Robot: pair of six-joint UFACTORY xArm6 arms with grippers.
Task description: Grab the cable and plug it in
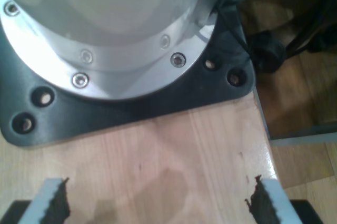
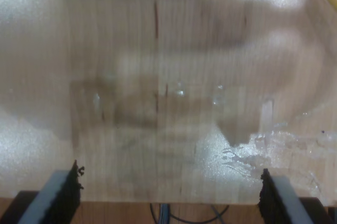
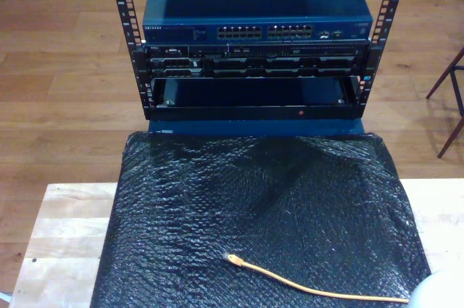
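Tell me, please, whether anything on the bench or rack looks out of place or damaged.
Nothing looks broken. The cable lies loose across the black bubble-wrap sheet, unplugged, its plug end well short of the blue switch in the rack. The second wrist view shows shiny residue patches on the wooden tabletop.

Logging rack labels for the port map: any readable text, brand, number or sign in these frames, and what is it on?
Brand legible.
Blue network switch: small pale marking at its front face, toward the exterior view's left, reading "NETGEAR".
Rack units below: tiny port markings, too small to read.
Yellow-orange cable, black bubble wrap, both wrist views: no text.
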